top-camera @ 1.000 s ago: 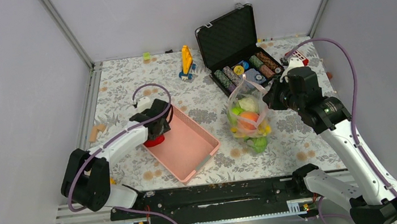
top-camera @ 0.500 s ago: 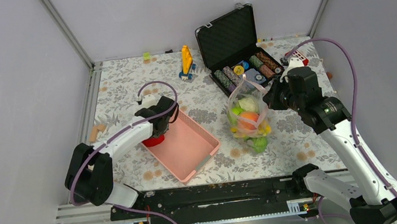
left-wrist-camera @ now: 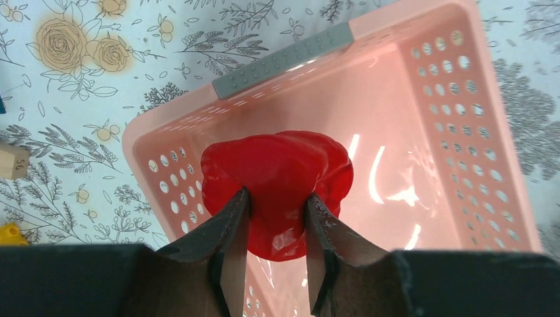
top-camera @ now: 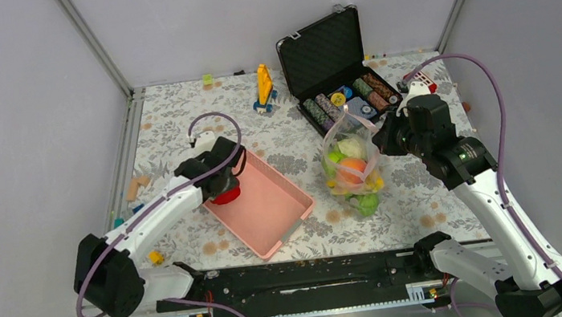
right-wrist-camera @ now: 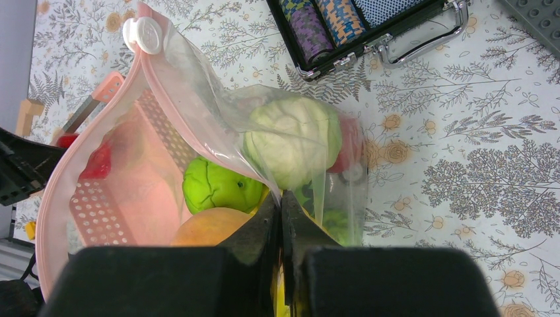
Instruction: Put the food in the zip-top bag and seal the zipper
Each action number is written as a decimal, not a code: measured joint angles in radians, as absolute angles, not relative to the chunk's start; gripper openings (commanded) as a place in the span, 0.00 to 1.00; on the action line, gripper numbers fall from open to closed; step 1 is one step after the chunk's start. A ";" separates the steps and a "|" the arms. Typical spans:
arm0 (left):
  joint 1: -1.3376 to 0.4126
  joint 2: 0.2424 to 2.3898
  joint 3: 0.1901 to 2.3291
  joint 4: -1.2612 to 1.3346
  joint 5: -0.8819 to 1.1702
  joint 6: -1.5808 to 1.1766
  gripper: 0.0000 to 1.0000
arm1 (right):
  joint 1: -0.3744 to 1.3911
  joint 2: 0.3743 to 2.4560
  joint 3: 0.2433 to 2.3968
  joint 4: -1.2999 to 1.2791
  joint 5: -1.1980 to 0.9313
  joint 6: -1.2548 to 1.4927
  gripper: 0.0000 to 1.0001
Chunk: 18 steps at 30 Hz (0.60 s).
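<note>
Left gripper (left-wrist-camera: 277,198) is clamped on a red bell pepper (left-wrist-camera: 274,168), one dark finger (left-wrist-camera: 231,224) pressing each side of the glossy pepper, and it holds the pepper over one end of a pink basket (left-wrist-camera: 429,119) with rows of round holes in its walls; whether the pepper touches the basket floor cannot be told. A grey studded handle grip is part of the basket's rim. Beside the basket, on the flowered tablecloth (left-wrist-camera: 79,86), lies a small wooden block (left-wrist-camera: 10,162) with dark marks too small to read. Seen from above, this gripper (top-camera: 225,188) is at the basket's far left corner. Right gripper (right-wrist-camera: 279,201) has its fingers pressed together on the clear film of the bag (right-wrist-camera: 198,92), pinching one side of the mouth and holding it up and open. The pinkish zipper (right-wrist-camera: 168,92) runs apart in a wide loop from a white slider (right-wrist-camera: 144,34). Inside the bag lie a pale cabbage (right-wrist-camera: 290,139), a green fruit (right-wrist-camera: 214,185) and an orange (right-wrist-camera: 205,228). From above, the bag (top-camera: 350,158) stands between the basket (top-camera: 268,208) and the right gripper (top-camera: 383,139), just in front of an open black case (top-camera: 331,63) of striped poker chips (top-camera: 351,97).
</note>
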<state>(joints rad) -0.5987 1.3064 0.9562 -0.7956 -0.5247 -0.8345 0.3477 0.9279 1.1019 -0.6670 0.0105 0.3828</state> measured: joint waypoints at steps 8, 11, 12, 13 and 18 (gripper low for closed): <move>-0.599 1.158 0.956 -0.789 -0.438 -0.799 0.00 | 0.348 0.928 1.102 -0.667 0.010 0.383 0.04; -0.599 1.069 0.956 -0.756 -0.367 -0.764 0.00 | 0.348 0.926 1.102 -0.667 0.010 0.383 0.04; -0.599 1.041 0.956 -0.739 -0.349 -0.754 0.00 | 0.348 0.926 1.102 -0.667 0.010 0.383 0.04; -0.599 1.006 0.957 -0.712 -0.317 -0.739 0.00 | 0.348 0.926 1.102 -0.667 0.010 0.383 0.04; -0.599 0.883 0.980 -0.553 -0.152 -0.672 0.00 | 0.348 0.925 1.102 -0.667 0.010 0.383 0.04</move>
<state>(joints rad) -0.5995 0.8825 0.9798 -0.5526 -0.1520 -0.6724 0.3477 0.9245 1.1019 -0.6670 0.0097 0.3828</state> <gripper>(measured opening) 0.317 0.041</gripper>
